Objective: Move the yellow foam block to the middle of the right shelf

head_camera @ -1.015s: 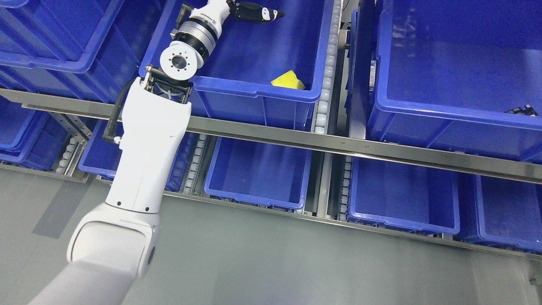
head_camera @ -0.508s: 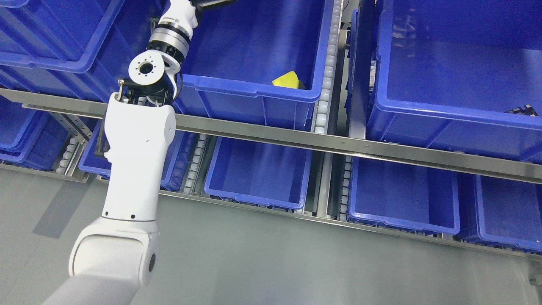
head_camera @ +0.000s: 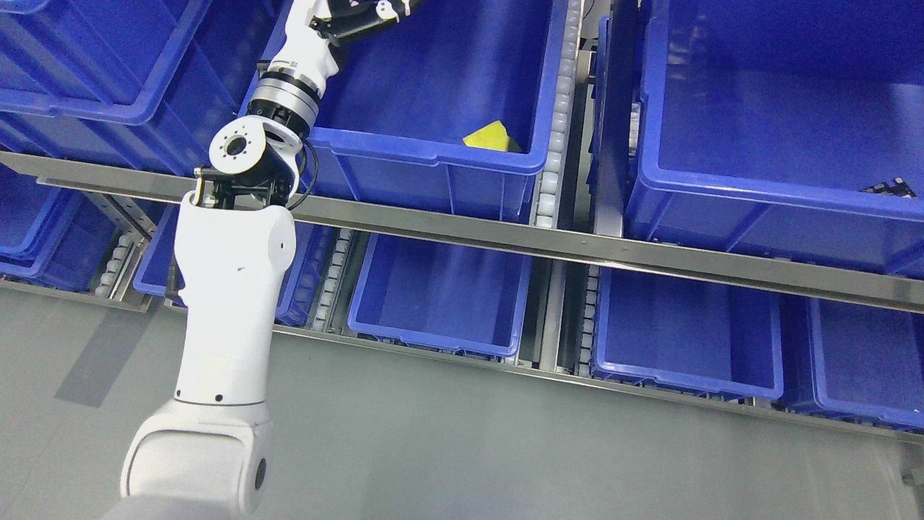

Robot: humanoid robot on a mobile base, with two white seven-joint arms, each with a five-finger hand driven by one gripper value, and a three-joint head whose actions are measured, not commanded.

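Fingers of my left hand (head_camera: 364, 13) show dark at the very top edge, above the far end of the blue bin (head_camera: 433, 155) I reach into; most of the hand is cut off there, so I cannot tell whether it is spread or curled, and I see nothing held in it. Below it my white wrist (head_camera: 303, 54) and the silver ring joint (head_camera: 283, 105) cross the bin's left wall, and the round elbow joint (head_camera: 238, 148) sits just outside the bin's near left corner, over the steel shelf rail (head_camera: 577, 249). My forearm (head_camera: 227, 289) rises from the lower left, in front of the lower row of bins.

Around this bin: another blue bin (head_camera: 86, 101) stands to its left, a strip of white rollers (head_camera: 556, 137) runs along its right side, and a large blue bin (head_camera: 765, 191) sits beyond that on the right. Smaller blue bins (head_camera: 440, 339) line the shelf below, above the grey floor (head_camera: 505, 448).

The yellow foam block (head_camera: 492, 136) lies inside the same bin as my hand, at the near right corner, partly hidden by the front rim. It is well apart from my hand, down and to the right of it, with bare bin floor between them.
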